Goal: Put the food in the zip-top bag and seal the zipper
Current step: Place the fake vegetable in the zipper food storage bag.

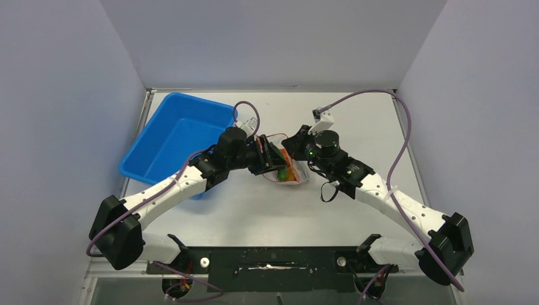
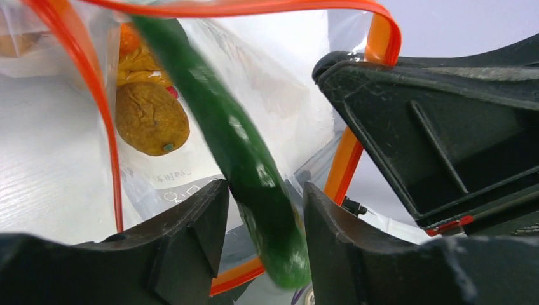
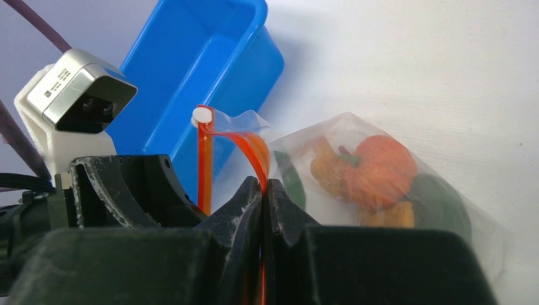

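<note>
At mid-bench (image 1: 254,210), two hands crowd the bag

From above, the zip-top bag (image 1: 289,170) lies between the left hand (image 1: 270,159) and right hand (image 1: 293,145), with the blue tray (image 1: 171,136) alongside. Left wrist: the left hand stands parted, and the green piece (image 2: 254,178) sits loosely between its jaws at the bag mouth. Right wrist: the right hand clamps the zipper (image 3: 254,152), and the orange fruit (image 3: 378,168) is inside.

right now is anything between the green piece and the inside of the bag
Nothing visible does. The green piece lies between the left gripper's parted fingers, its far end already past the zipper into the open bag; the right gripper pinches the zipper edge.
</note>
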